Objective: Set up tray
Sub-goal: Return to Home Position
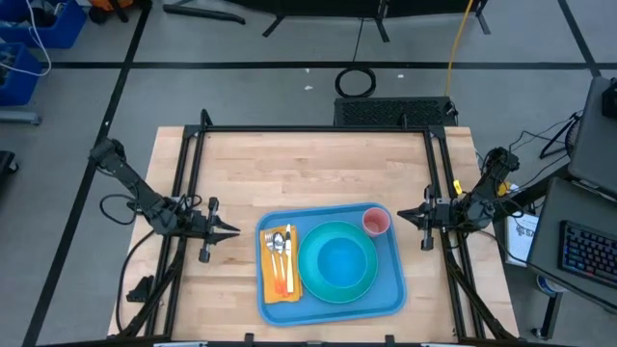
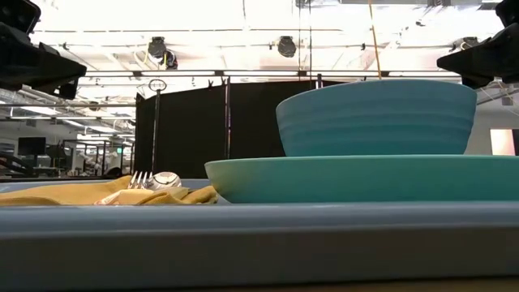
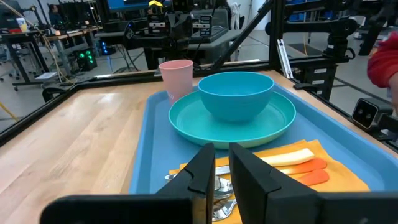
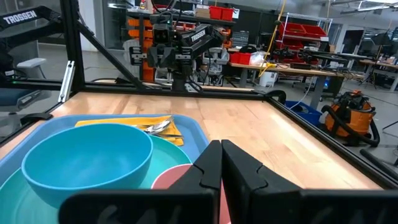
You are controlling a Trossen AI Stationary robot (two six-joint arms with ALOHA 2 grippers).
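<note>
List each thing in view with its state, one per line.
Tray: flat on the table, loaded.
Plate: on the tray, under the bowl.
Bowl: upright on the plate, empty.
Cup: upright at the tray's far right corner.
Napkin: flat on the tray's left side, cutlery on top.
Left gripper: slightly open, empty, left of the tray.
Right gripper: shut, empty, right of the tray.
</note>
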